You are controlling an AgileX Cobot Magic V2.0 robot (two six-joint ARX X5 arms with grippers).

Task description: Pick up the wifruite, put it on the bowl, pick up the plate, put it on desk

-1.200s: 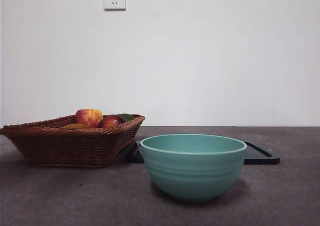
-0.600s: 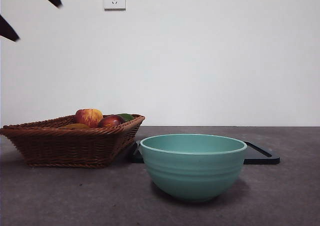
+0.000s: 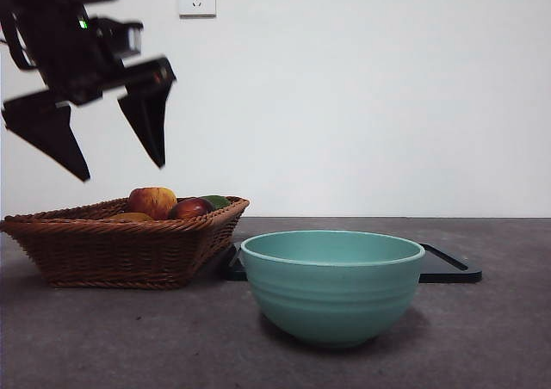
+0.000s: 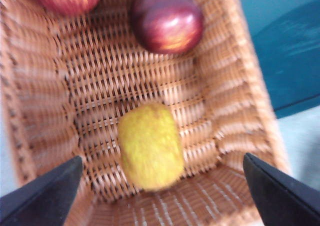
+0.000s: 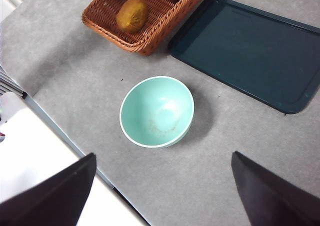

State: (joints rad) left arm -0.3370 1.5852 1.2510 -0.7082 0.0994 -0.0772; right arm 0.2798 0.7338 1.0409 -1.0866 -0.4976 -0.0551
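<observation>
Looking across the table from the front, I see my left gripper (image 3: 119, 165) hanging above the wicker basket (image 3: 120, 247), jaws spread wide and holding nothing. The teal bowl (image 3: 332, 286) stands empty on the desk (image 3: 499, 337). My left wrist view shows the brown fruit (image 4: 149, 145) lying on the basket floor between the jaws, untouched. From the right wrist, my right gripper (image 5: 162, 193) sits high above the bowl, jaws wide, with the dark tray (image 5: 250, 51) beside the basket.

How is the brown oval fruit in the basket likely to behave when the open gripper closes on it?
The wifruite looks oval and matte, so it should grip without slipping, though it may roll sideways on the wicker basket floor if nudged. The left gripper is open wider than the fruit, so clearance seems adequate.
</observation>
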